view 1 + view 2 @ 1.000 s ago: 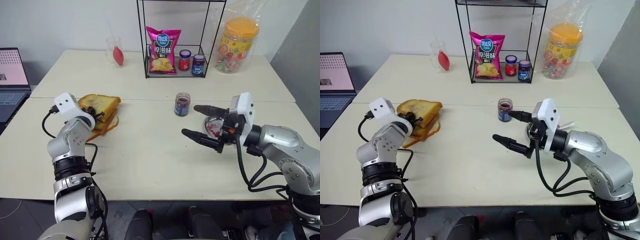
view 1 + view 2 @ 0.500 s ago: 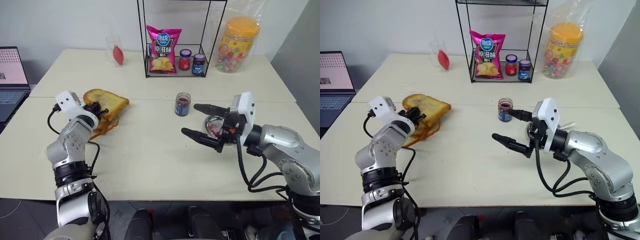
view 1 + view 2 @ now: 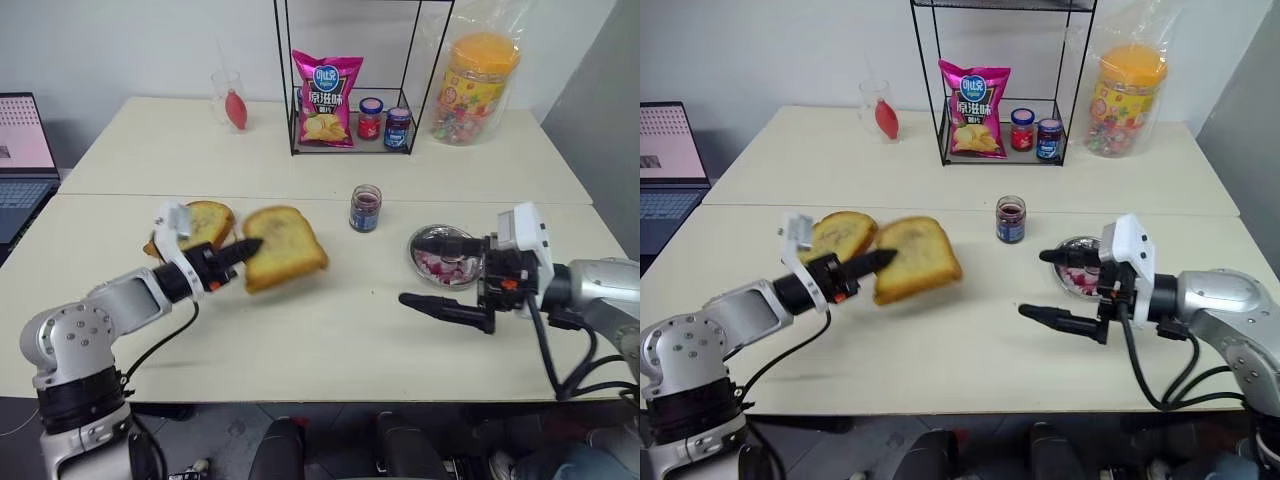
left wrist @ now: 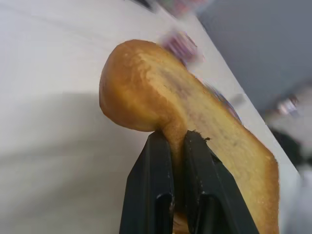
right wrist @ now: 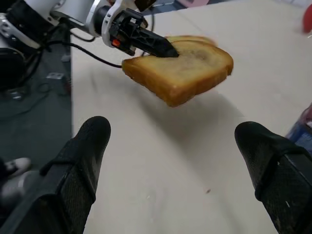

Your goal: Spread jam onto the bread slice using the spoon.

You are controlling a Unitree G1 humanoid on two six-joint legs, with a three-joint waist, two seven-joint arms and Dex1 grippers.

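My left gripper [image 3: 253, 244] is shut on the edge of the bread slice [image 3: 287, 248], a thick golden toast held above the table, just right of the toast pile [image 3: 205, 222]. The left wrist view shows its fingers [image 4: 155, 170] pinching the crust of the slice [image 4: 146, 92]. The jam is dark red in a small clear jar [image 3: 366, 208] standing at mid-table. My right gripper [image 3: 408, 268] stands open, level, pointing left, in front of a small metal dish [image 3: 432, 266]. It faces the slice [image 5: 185, 68] from the right. The spoon is hidden.
A black wire rack [image 3: 292, 100] at the back holds a pink crisps bag [image 3: 325, 88] and two small capped jars [image 3: 384, 122]. A big sweets jar [image 3: 475, 88] is at the back right, a glass [image 3: 230, 100] at the back left, a laptop [image 3: 20, 150] at far left.
My left gripper lifted the slice off the pile and carried it right, toward mid-table, swinging to point right. The right gripper drew back to the right, still open.
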